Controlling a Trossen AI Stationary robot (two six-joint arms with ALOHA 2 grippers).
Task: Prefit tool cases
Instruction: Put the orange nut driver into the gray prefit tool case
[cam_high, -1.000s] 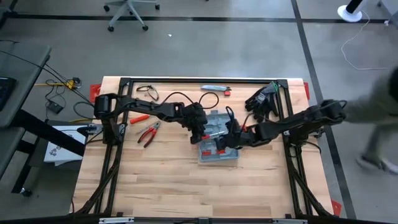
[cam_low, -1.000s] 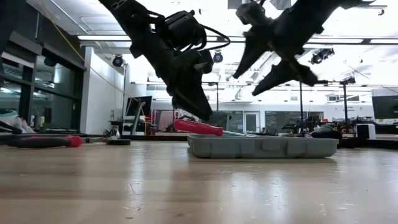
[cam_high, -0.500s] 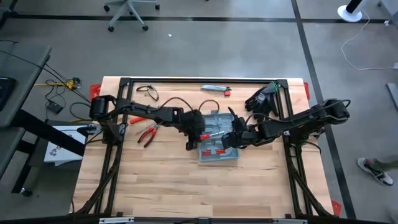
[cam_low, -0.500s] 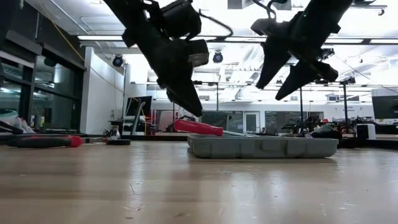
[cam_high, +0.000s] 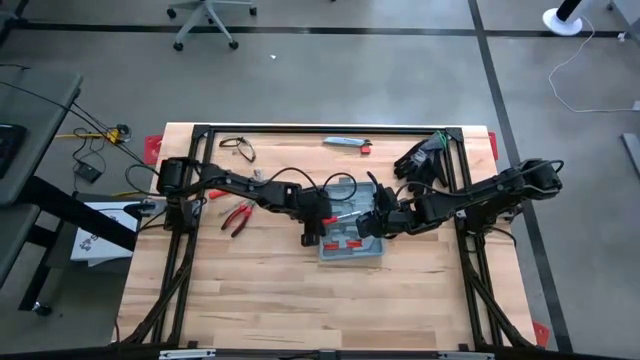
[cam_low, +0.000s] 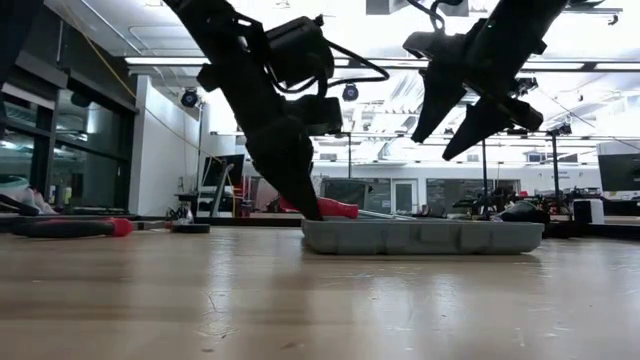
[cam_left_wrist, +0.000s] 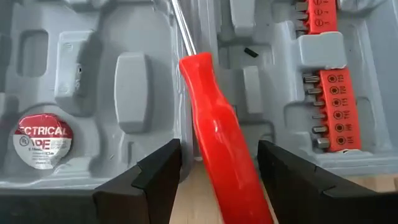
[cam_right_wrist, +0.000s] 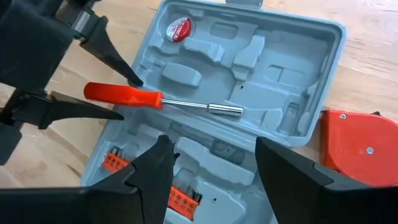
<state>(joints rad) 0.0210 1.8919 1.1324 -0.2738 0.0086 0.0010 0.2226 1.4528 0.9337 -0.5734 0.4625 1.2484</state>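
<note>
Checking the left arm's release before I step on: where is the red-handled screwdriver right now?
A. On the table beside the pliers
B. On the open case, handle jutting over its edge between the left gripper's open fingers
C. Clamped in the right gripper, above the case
B: the red-handled screwdriver lies across the open tool case, its handle past the edge, with the left gripper open either side of it.

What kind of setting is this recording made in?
Most likely a workshop or robotics lab: a wooden workbench with pliers and an open tool case, a bare concrete floor with an office chair.
</note>
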